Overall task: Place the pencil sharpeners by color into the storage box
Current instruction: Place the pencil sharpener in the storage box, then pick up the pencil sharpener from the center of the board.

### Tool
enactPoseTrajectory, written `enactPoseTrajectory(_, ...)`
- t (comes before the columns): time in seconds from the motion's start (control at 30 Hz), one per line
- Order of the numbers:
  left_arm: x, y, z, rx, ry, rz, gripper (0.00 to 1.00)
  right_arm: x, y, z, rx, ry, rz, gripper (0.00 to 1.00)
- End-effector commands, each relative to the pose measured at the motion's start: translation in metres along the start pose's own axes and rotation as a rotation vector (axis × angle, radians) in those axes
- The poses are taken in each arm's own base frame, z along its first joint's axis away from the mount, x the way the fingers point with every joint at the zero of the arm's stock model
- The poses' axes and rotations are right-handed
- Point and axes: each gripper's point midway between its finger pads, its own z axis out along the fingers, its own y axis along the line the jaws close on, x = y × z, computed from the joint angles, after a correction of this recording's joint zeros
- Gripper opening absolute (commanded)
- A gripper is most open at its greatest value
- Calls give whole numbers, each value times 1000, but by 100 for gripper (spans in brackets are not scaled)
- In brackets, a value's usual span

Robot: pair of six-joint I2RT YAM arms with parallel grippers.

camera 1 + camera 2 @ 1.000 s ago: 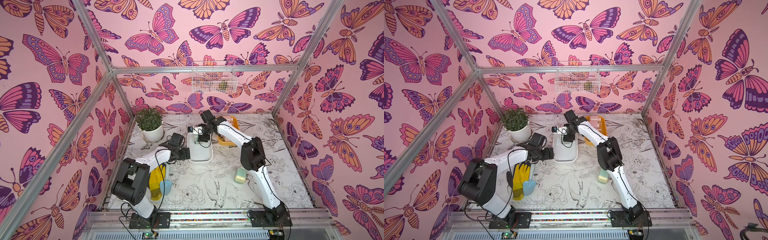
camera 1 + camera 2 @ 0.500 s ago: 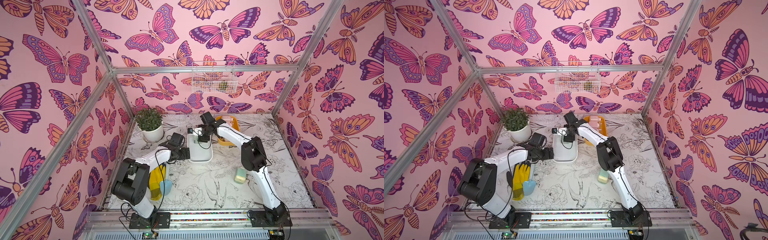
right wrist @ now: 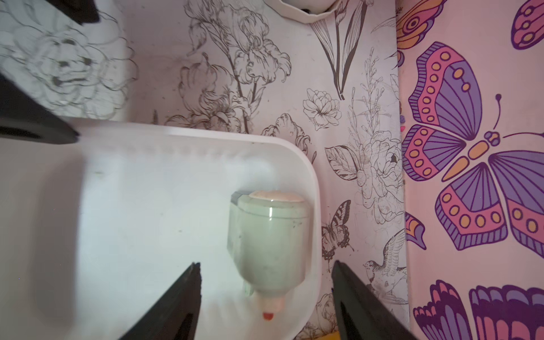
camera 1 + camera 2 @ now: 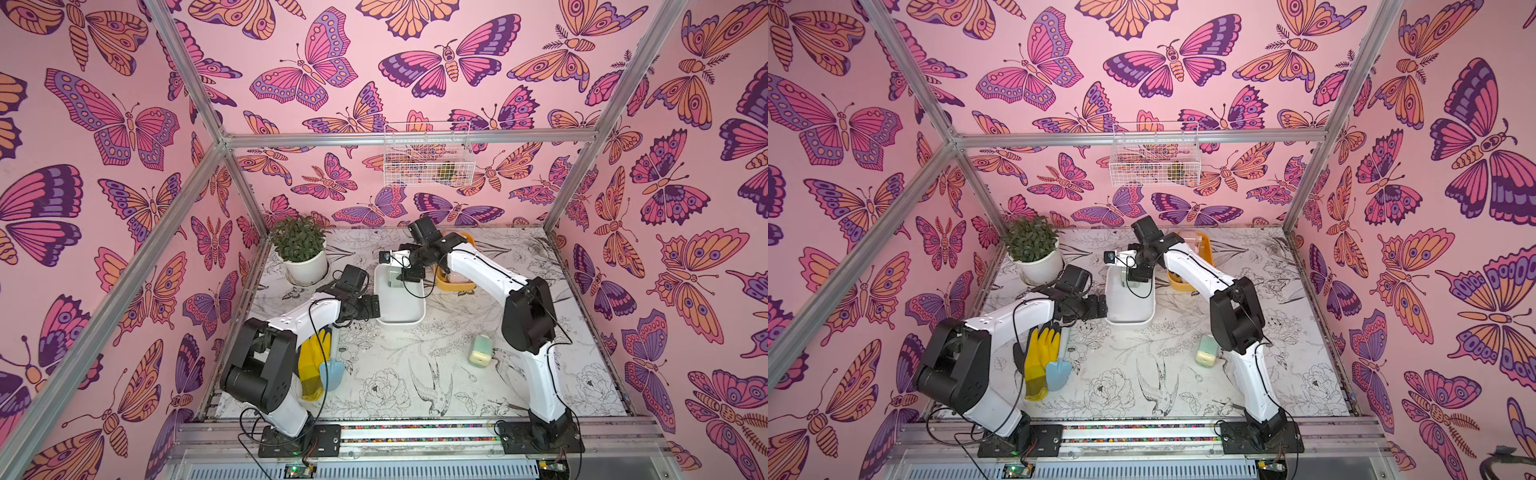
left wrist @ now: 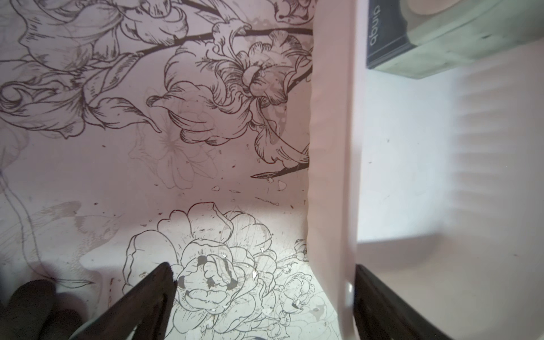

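Where the white storage box point(image 4: 400, 305) sits mid-tabletop, one mint green sharpener point(image 3: 270, 244) lies in its far end, the right gripper point(image 3: 266, 297) released above it. A second mint sharpener point(image 4: 480, 351) lies near the front edge. The left gripper point(image 5: 262, 282) straddles the box's wall, spread wide. The yellow bin point(image 4: 455, 282) is mostly hidden.

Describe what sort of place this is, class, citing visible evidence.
Probably a staged robot test cell: aluminium frame posts carrying pink butterfly-print walls, and two white-and-black robot arms bolted to a front rail over a flower-printed tabletop.
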Motion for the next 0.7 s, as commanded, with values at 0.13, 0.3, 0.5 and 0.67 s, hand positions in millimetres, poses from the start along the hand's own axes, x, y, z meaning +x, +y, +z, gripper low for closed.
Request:
enactPoseTrajectory(0.13,-12,-17,-39,80,-61,20,98,-31,24,-49,123,-137,217,73)
enactPoseTrajectory(0.3,-10,-29,-50,121,-76,44,100,-25,51,-78,189,-171,555,73)
enactPoseTrajectory(0.5,-7,-47,-57,159,-70,110,100,31,80,-120,343,-9,859,77)
enactPoseTrajectory(0.67,2,-83,-61,197,-68,213,100,93,95,-166,571,147,1013,81)
